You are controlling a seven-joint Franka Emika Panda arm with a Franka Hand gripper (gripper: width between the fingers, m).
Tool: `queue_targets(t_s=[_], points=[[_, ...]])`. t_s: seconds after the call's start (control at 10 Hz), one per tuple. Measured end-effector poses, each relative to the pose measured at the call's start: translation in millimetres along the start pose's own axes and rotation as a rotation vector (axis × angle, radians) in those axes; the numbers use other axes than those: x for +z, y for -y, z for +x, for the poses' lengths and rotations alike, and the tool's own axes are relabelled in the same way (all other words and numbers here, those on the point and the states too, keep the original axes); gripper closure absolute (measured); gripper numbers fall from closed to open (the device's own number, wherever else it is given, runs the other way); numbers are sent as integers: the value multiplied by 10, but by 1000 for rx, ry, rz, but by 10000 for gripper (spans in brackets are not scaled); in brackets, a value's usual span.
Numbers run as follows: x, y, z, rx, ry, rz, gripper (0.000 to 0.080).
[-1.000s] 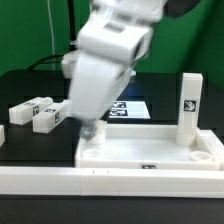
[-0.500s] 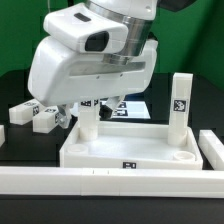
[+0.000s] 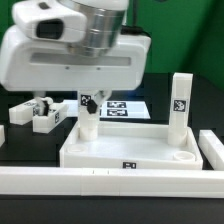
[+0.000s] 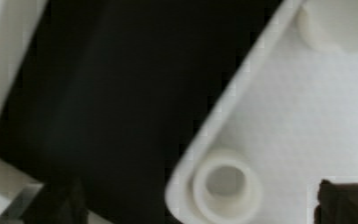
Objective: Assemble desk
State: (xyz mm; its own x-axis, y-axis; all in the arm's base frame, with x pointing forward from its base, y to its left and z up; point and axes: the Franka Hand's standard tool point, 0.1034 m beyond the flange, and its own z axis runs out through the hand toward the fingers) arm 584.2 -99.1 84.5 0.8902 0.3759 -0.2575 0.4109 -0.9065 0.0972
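The white desk slab (image 3: 125, 150) lies flat near the front rail. One white leg (image 3: 180, 104) stands upright in its corner at the exterior view's right. A second tagged leg (image 3: 88, 116) stands upright in the far corner at the exterior view's left. Two loose legs (image 3: 38, 113) lie on the black table further left. The arm's white body fills the upper left of the exterior view and the dark fingers show below it. In the wrist view my gripper (image 4: 197, 205) is open and empty, its dark fingertips (image 4: 51, 204) wide apart above a round empty socket (image 4: 220, 183) in the slab's corner (image 4: 291, 110).
A long white border rail (image 3: 100, 184) runs along the front and turns up the exterior view's right side (image 3: 212, 150). The marker board (image 3: 128, 108) lies flat behind the slab. Black table (image 4: 123, 90) shows beside the slab.
The arm has let go of the leg in the far left corner and risen toward the exterior view's left. That leg stays standing. The slab slid slightly left a second ago.
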Motion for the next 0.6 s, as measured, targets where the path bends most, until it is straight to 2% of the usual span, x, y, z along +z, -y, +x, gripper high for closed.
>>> queue_targets(t_s=[0.1,0.2,0.5,0.6], points=[[32,-164,-123,47,-9,33,150],[88,-279,-213,69,-12,33,150],[102,-252,-208,67,-9,34,150],[133,-259,-251,88,5,51,150]])
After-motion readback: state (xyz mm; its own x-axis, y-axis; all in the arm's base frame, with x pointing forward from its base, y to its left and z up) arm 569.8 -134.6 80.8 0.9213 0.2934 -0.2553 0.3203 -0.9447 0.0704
